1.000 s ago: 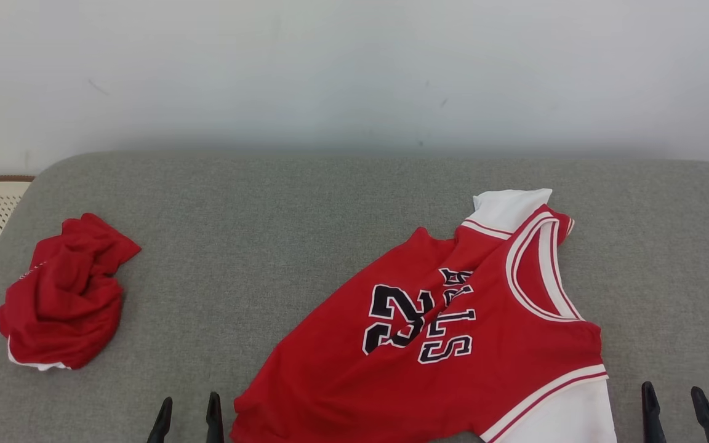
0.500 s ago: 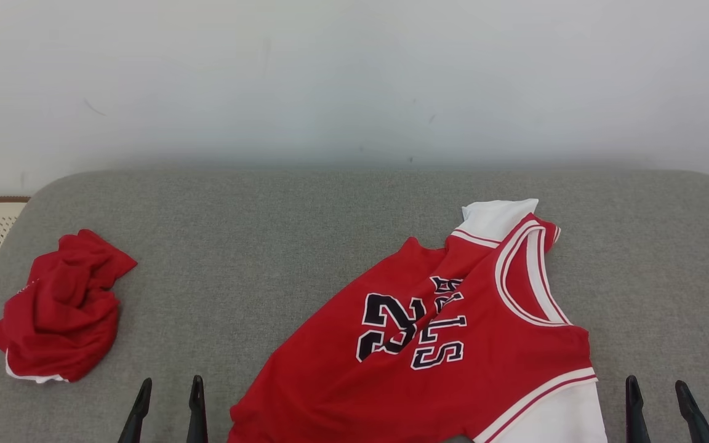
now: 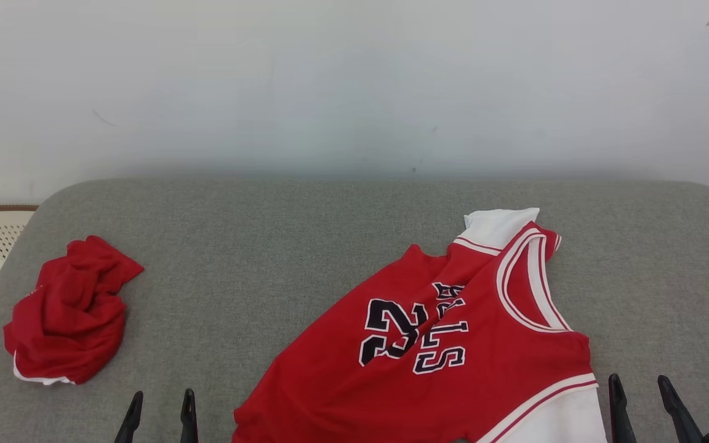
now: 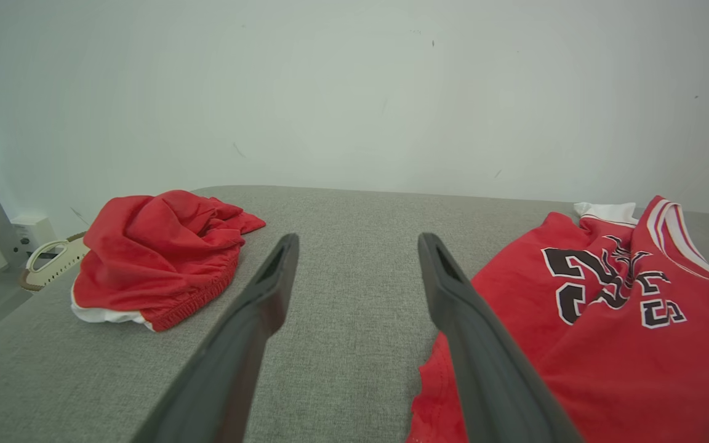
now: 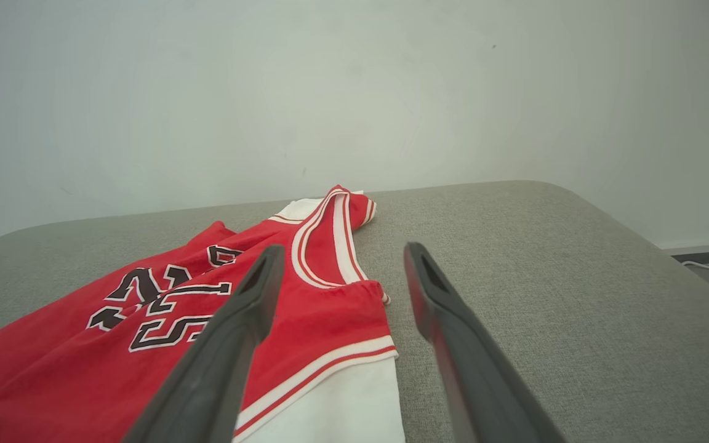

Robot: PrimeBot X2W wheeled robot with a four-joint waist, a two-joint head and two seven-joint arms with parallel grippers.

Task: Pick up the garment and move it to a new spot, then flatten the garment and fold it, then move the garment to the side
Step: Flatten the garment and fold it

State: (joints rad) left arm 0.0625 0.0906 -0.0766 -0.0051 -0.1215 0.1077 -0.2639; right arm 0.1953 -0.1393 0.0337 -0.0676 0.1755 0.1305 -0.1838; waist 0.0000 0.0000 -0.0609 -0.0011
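Both the left end effector (image 3: 162, 400) and the right end effector (image 3: 637, 384) hang low over the grey padded surface (image 3: 268, 246), fingers spread wide and gripping nothing. The red jersey (image 3: 453, 344) lies between them, its white-trimmed shoulder just beside the right one. A crumpled red garment (image 3: 68, 320) sits out beyond the left one.

The head view has tipped upward, dropping everything lower in frame. Relative to the jersey (image 3: 428, 344), the left gripper (image 3: 163, 394) has drifted farther from its hem, and the right gripper (image 3: 638, 378) has come closer to its white sleeve.
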